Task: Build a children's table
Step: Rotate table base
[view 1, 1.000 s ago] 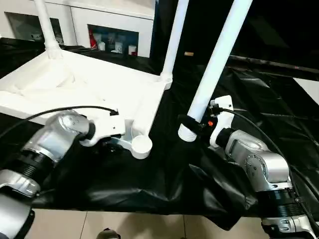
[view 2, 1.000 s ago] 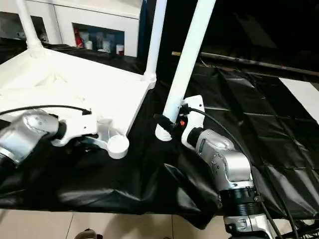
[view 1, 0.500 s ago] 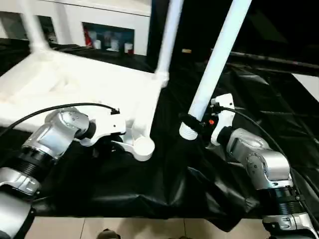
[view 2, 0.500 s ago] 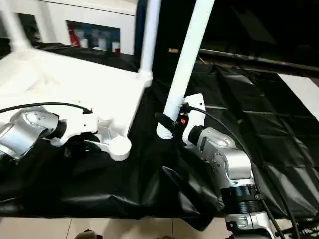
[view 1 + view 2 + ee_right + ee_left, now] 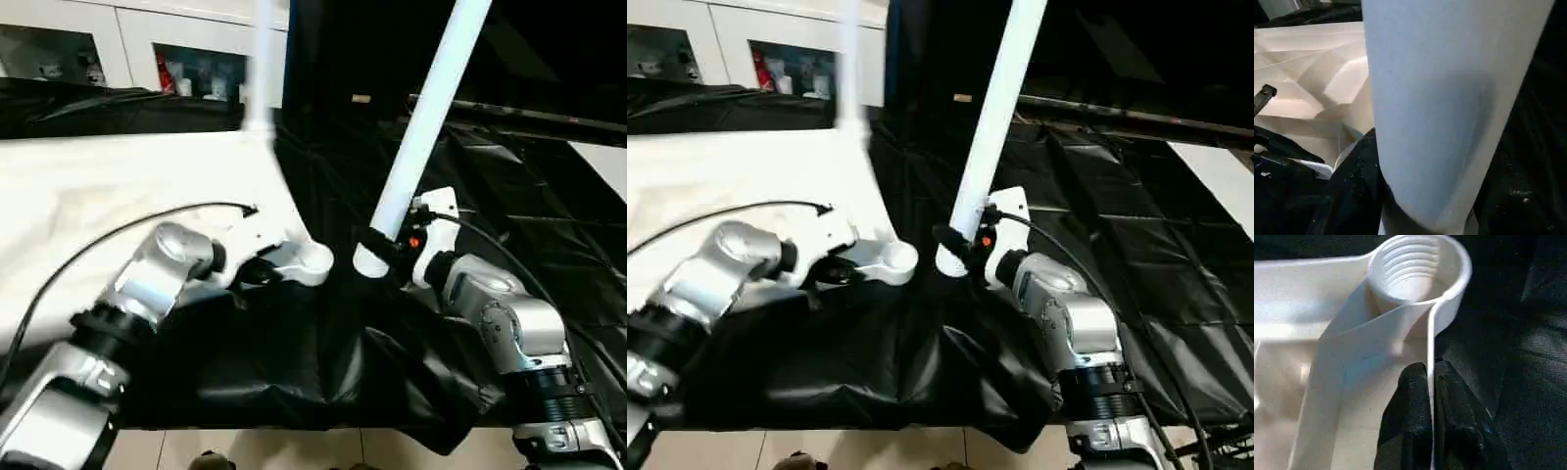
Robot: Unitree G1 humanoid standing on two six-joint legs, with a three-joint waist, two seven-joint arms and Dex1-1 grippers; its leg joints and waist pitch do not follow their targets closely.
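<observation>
Two end effectors are sharing the risk here: the left end effector is pinching the thin side rim of the large white plastic rectangular tabletop, which is lying underside-up on the black-draped worktop, just behind its empty round threaded corner socket, while the right end effector is clamping its black fingers around the lower end of a long white tube leg that is leaning steeply up and away, its foot hovering just beside that socket. Because the left grip is biting only a narrow edge of slick plastic, the rim could be slipping out if the slab is being dragged or lifted, and the socket would then be sliding off line. The leg is looking tilted rather than in line with the socket's axis, so pushing it in at this angle could be cross-threading or jamming it. The long free length above the right grip is acting as a lever, so any swing could be twisting the tube between the fingers. Another leg, already standing at the far corner, could be rocking if the slab jerks, and the loose black cloth could be bunching beneath it.
</observation>
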